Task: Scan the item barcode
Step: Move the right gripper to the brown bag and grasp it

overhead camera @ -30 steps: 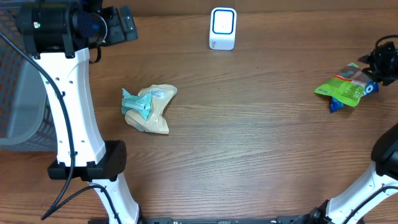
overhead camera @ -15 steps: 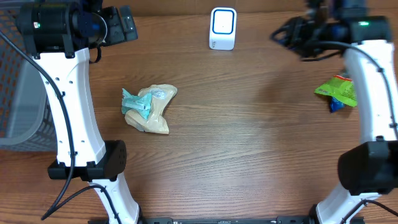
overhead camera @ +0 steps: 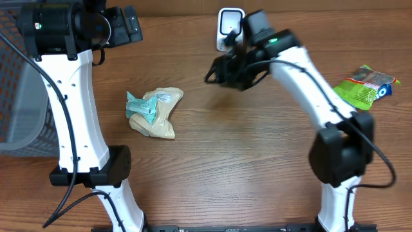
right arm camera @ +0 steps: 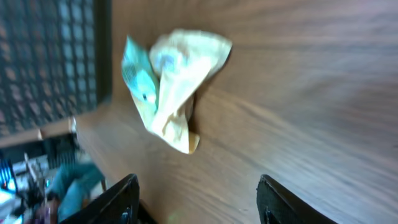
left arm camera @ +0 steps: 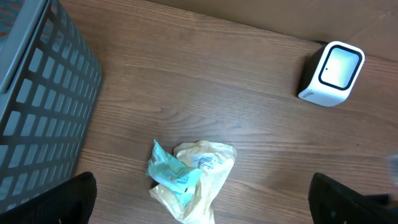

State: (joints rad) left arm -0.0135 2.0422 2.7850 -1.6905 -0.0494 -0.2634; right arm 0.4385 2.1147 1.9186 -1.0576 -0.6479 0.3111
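Above the table (right arm camera: 298,93), the right claw (right arm camera: 198,183) gapes wide, empty.

The left arm (overhead camera: 72,103) was built of smooth white link shells joined by chunky black housings — one at the top, and a black elbow joint (overhead camera: 111,166) lower down. Small dark screw holes dotted the long white link, and a thin black cable (overhead camera: 31,62) ran beside it. A tiny green light (overhead camera: 38,26) showed on the upper housing. The right arm (overhead camera: 302,77) matched it, with white shells, a rounded black elbow block (overhead camera: 341,154), another black cable (overhead camera: 390,171) and a green lamp (overhead camera: 273,42) near the wrist. The left fingers (left arm camera: 74,199) were matte black and broad. The right fingers (right arm camera: 118,199) were the same — dark and blunt-edged.
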